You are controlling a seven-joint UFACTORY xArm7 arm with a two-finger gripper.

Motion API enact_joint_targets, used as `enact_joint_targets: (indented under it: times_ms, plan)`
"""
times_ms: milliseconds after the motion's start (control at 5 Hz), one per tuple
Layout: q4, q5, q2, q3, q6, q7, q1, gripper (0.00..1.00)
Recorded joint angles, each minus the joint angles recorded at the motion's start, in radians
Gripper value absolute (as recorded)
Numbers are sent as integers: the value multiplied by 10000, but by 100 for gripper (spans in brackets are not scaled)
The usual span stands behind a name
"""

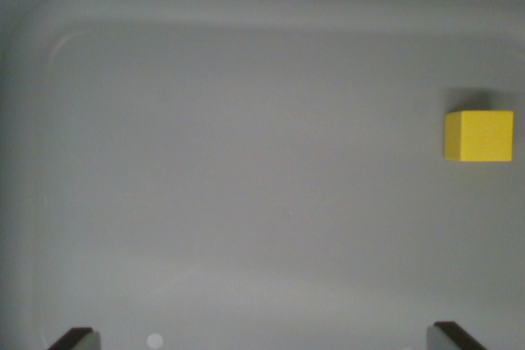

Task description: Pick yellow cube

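The wrist view looks straight down into a shallow grey tray with rounded corners and a raised rim that curves along the far edge and down the wrist view's left side. The tray floor is a plain, even grey.

The yellow cube sits on the tray floor at the wrist view's right, close to the frame's edge and a little above mid-height. It rests flat and square to the view, with its top face and a narrow strip of its left side both visible. A soft shadow lies just behind it on the far side. Nothing touches the cube.

The gripper shows only as two dark fingertips at the near edge of the frame: one at the wrist view's lower left, the other at the lower right. They stand far apart, almost the full width of the frame between them, so the jaws are spread wide with nothing held. The cube lies well apart from both tips, farther into the scene than the right-hand one and slightly outboard of it, not between the two.

A small pale round spot shows on the tray floor beside the left fingertip; the picture is too soft to tell whether it is a mark or a reflection.
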Motion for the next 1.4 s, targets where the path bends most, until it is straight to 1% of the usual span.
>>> enact_joint_targets:
  times_ms: [400, 600, 800, 1000, 1200, 1400]
  plan:
    - [0, 0, 0, 0, 0, 0, 0, 0]
    - [-6, 5, 55, -11, -50, -26, -21, 0]
    - [-6, 5, 55, -11, -50, -26, -21, 0]
    - [-20, 19, 193, -39, -174, -92, -74, 0]
    - [-20, 19, 193, -39, -174, -92, -74, 0]
    - [-40, 39, 394, -80, -354, -189, -151, 0]
